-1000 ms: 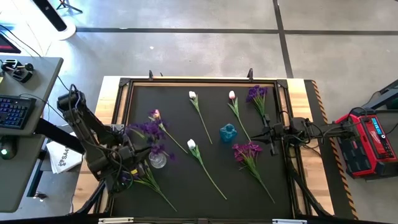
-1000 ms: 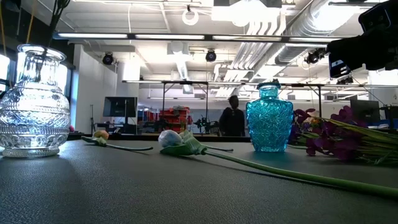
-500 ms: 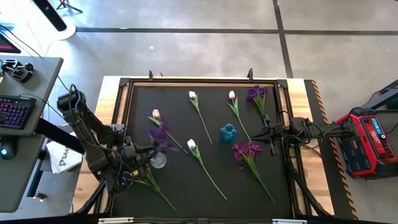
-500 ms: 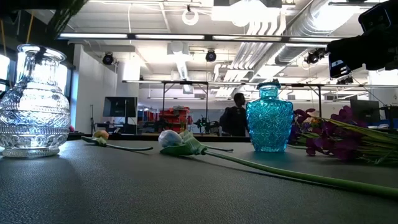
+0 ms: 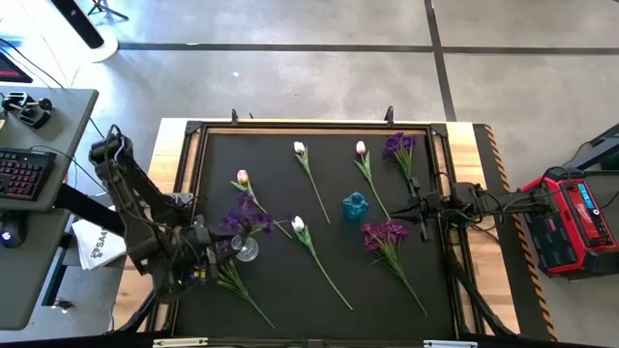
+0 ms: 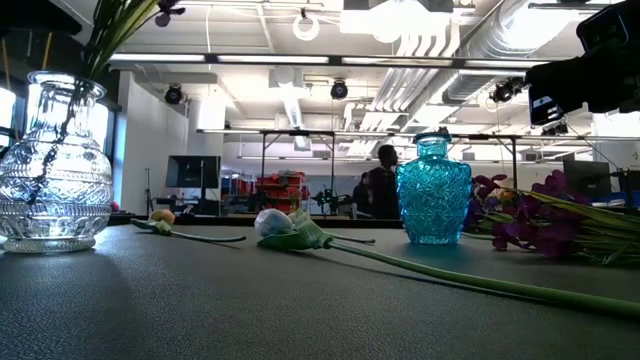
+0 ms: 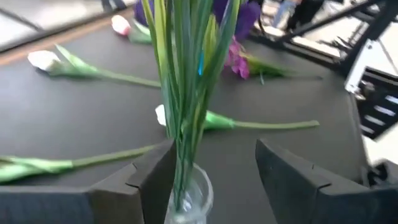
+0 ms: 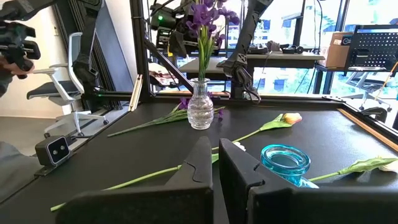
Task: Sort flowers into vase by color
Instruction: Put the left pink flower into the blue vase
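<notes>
A clear glass vase point(image 5: 246, 250) stands at the mat's near left, and a purple sprig point(image 5: 247, 221) stands in it by its stems. My left gripper point(image 7: 214, 180) is open at the vase's left, its fingers on either side of the stems just above the rim point(image 7: 189, 198). A blue vase point(image 5: 354, 206) stands mid-mat. Three more purple sprigs point(image 5: 385, 234) point(image 5: 398, 145) point(image 5: 221, 276) and several tulips point(image 5: 298, 224) lie flat on the mat. My right gripper point(image 5: 418, 208) waits shut at the mat's right edge. My left gripper is open around the sprig's green stems point(image 7: 186, 124), coming at them nearly level from the table's left. The stems pass close by one finger point(image 7: 155, 177), and I cannot tell whether they touch it. The sprig stands upright in the clear vase.
The mat lies inside a raised black frame point(image 5: 193, 155) on a wooden table. A red device point(image 5: 571, 222) sits beyond the right edge, and a desk with a keyboard point(image 5: 24, 174) stands to the left. A person point(image 6: 378, 180) is in the room behind.
The purple sprig has come upright and slid down into the clear vase: its blossoms have swung from the mat's left toward the vase, and in the low view its stems now show inside the glass. My left gripper has turned at the wrist beside the vase.
</notes>
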Robot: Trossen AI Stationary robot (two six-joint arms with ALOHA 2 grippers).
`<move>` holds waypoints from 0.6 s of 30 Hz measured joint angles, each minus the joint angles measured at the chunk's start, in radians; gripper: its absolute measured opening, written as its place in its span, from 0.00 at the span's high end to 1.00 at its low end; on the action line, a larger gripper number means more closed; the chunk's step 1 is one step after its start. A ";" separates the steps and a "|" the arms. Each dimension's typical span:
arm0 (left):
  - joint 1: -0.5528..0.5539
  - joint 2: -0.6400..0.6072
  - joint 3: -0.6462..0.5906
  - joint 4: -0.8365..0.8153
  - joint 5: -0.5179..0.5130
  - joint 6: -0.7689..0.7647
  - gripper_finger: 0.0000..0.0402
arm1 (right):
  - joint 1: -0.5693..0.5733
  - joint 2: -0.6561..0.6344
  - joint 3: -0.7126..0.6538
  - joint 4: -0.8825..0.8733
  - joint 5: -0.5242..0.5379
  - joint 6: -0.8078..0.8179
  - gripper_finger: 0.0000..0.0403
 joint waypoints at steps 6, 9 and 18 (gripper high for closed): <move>0.002 -0.088 0.000 -0.041 0.131 0.023 0.48 | 0.000 0.000 0.000 0.000 0.000 0.000 1.00; 0.003 -0.138 0.000 -0.056 0.149 0.061 0.49 | 0.000 0.000 0.000 0.000 0.000 0.000 1.00; 0.003 -0.269 0.137 -0.145 0.122 0.351 0.53 | 0.000 0.000 0.000 0.000 0.000 0.000 1.00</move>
